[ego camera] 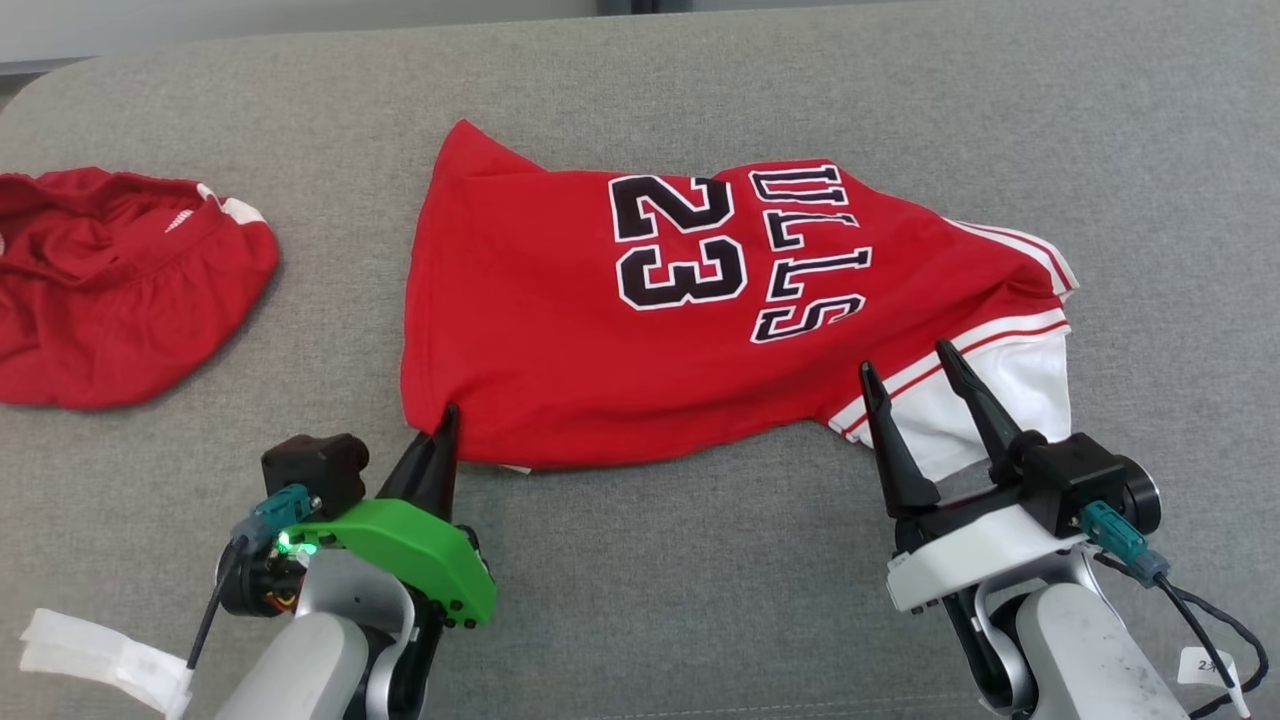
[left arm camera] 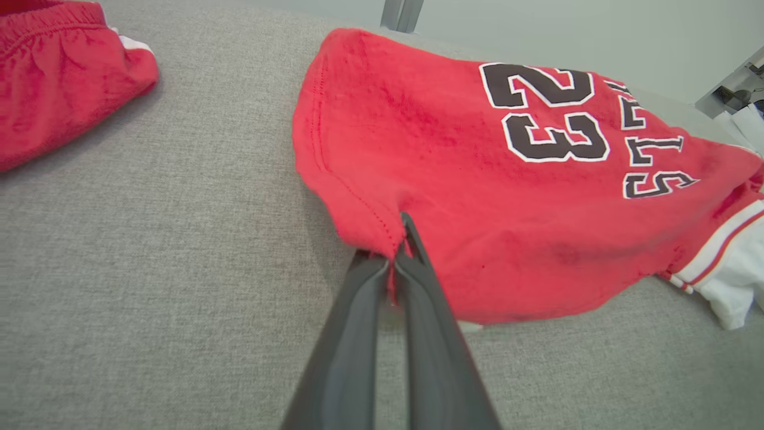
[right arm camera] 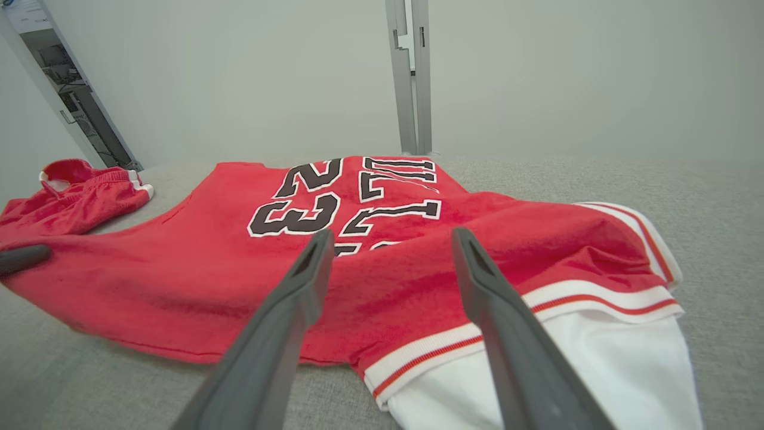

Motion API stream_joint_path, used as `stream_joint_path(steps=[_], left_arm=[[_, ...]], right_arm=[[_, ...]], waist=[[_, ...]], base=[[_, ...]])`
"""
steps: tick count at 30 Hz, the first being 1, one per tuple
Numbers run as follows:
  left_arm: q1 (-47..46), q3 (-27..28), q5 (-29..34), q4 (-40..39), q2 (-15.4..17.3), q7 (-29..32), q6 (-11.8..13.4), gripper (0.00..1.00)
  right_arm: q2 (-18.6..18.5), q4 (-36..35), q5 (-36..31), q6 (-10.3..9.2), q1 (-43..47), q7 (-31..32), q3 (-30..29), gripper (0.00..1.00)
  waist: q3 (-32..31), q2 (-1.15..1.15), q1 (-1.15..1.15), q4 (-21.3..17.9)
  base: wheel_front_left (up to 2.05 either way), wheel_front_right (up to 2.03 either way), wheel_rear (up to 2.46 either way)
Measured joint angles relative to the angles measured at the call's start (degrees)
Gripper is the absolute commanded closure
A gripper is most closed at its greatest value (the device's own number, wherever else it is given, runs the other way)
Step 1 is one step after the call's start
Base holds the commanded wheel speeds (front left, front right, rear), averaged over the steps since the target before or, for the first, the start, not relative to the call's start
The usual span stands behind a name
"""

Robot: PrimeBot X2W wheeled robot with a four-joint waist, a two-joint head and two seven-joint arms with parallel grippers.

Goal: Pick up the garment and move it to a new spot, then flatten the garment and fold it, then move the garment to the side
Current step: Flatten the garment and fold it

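My left gripper (ego camera: pixel 449 415) pinches only the near hem corner of the jersey (ego camera: pixel 560 330) lying on the grey cushion (ego camera: pixel 700 560), my right gripper (ego camera: pixel 905 357) spread by its sleeve (ego camera: pixel 1000 400), so I fear a one-sided lift would slip or bunch it.

The head camera is looking down from above at the grey fabric-covered bench (ego camera: pixel 700 600), taking in the whole red jersey (ego camera: pixel 560 350). The left wrist camera is sitting low and close, peering along its fingers (left arm camera: pixel 352 334) at the jersey's near corner. The right wrist camera is looking low across the jersey toward a pale wall (right arm camera: pixel 239 77). All three are sharing the printed number 23 (ego camera: pixel 678 242).
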Motion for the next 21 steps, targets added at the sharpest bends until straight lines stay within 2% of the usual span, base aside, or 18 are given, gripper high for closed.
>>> stream_joint_path(steps=[6,14,15,17,21], left_arm=[[-6.9,0.0,0.9,6.0,-0.1,1.7,0.0,1.0],[-17.2,0.9,1.2,22.6,-2.2,1.4,-0.6,1.0],[-18.1,1.0,1.2,24.3,-2.5,0.9,-1.0,0.83],[-19.2,1.3,1.2,26.7,-3.2,-0.4,-1.6,0.0],[-20.6,2.0,0.6,29.8,-4.4,-4.0,-3.1,0.0]], right_arm=[[0.2,-0.2,0.0,0.0,-1.0,-0.1,0.3,0.0],[0.3,-0.1,0.0,0.0,-2.7,-0.5,0.8,0.0],[0.3,0.0,0.0,0.0,-2.7,-0.6,0.7,0.0],[0.4,0.1,0.0,0.0,-2.7,-0.6,0.6,0.0],[0.3,0.5,0.0,0.0,-2.7,-0.8,-0.2,0.0]], waist=[[1.8,0.0,0.0,-1.7],[4.2,0.0,0.0,-5.0],[4.4,0.0,0.0,-5.4],[4.8,0.0,0.0,-5.9],[4.7,0.0,0.0,-5.9]], base=[[0.0,0.0,0.0],[0.0,0.0,0.0],[0.0,0.0,0.0],[0.0,0.0,0.0],[0.0,0.0,0.0]])
